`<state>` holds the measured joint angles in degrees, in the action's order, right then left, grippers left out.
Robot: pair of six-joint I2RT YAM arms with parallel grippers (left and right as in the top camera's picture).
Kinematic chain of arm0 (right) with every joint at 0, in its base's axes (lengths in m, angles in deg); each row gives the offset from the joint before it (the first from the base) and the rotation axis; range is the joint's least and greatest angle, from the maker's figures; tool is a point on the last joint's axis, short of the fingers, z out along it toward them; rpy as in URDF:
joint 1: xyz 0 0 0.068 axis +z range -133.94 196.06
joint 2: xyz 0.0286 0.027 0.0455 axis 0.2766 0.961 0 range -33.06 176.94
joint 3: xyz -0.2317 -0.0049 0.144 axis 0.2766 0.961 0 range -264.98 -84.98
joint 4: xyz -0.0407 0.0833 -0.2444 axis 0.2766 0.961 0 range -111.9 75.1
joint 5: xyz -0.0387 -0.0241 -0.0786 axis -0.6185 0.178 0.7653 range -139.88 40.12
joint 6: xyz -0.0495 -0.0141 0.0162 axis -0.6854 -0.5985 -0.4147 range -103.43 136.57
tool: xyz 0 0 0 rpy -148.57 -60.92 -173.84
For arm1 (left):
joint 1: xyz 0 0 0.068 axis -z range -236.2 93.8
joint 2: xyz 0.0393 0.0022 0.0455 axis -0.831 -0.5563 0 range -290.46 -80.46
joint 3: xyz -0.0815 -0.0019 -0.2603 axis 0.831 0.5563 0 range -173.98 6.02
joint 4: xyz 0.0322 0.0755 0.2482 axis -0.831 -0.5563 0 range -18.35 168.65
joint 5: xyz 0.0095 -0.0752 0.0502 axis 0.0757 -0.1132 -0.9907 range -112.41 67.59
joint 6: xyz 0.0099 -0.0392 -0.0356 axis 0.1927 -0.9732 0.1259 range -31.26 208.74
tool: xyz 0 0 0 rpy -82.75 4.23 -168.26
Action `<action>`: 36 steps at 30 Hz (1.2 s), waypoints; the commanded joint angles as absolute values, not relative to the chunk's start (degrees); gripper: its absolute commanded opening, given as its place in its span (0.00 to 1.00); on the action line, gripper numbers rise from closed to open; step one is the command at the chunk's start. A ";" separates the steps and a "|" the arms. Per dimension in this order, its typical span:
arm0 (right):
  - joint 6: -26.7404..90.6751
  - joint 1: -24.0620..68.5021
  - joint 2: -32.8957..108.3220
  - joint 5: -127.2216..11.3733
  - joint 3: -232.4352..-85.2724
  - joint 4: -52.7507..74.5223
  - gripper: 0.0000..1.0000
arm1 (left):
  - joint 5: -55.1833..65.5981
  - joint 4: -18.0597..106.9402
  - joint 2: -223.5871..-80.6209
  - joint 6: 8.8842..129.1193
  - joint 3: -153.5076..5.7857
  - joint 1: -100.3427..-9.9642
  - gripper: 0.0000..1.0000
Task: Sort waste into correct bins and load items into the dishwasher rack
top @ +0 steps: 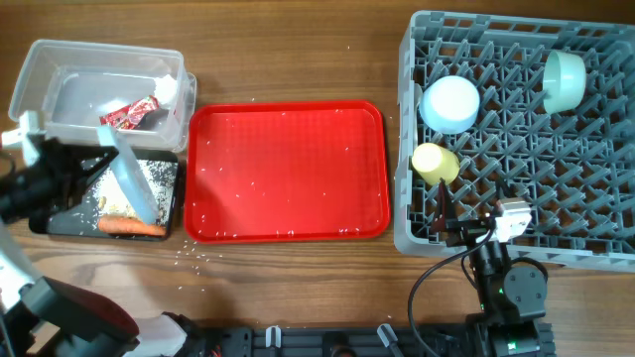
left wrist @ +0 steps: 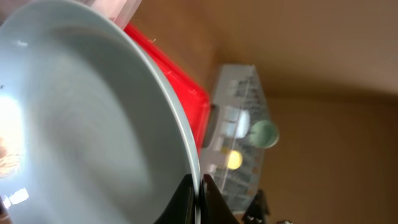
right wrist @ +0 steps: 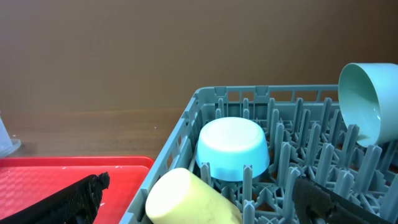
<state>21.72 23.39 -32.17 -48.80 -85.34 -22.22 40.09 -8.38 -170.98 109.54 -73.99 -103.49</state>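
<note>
Jaws of the left gripper (left wrist: pixel 199 194): pinched on the rim of the round light blue plate (left wrist: pixel 81 124), which is held steeply tilted on edge above the black tray (top: pixel 60 220). Jaws of the right gripper (right wrist: pixel 200 185): spread wide and holding nothing, one dark finger low at either side of the wrist view, the yellow cup (right wrist: pixel 186 200) lying on its side between them at the near edge of the grey dishwasher rack (right wrist: pixel 186 118). Under the plate, in the black tray: an orange carrot (top: pixel 132 227) along the near wall, beige food scraps (top: pixel 119 206) and white rice grains (top: pixel 154 174). Beyond the black tray and touching it: the clear plastic tub (top: pixel 40 74), containing a red printed snack wrapper (top: pixel 129 114), its print too small to read, and crumpled white tissue (top: pixel 169 89). Centre of the table: the flat red serving tray (top: pixel 288 169), flecked with stray grains, with more on the wood just in front of it. In the rack, beyond the cup: the light blue bowl (top: pixel 449 104), upside down on the pegs, then the pale green bowl (top: pixel 563 81), on its side near the far corner. No brand or label can be read on any item.
</note>
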 commanded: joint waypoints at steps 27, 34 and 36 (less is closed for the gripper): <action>22.63 23.15 -32.48 -49.15 -85.27 -22.46 1.00 | 16.62 117.72 -186.19 22.72 -68.99 -22.49 0.04; 22.63 23.15 -32.48 -49.13 -85.27 -22.46 1.00 | 12.81 124.03 -197.05 22.87 -68.99 -23.12 0.31; 22.63 23.15 -32.48 -49.15 -85.27 -22.48 1.00 | 12.86 123.88 -196.92 28.82 -69.05 -24.00 0.66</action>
<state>21.74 23.35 -32.17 -48.80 -85.34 -22.22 14.69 123.62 -196.88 21.30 -68.83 -22.90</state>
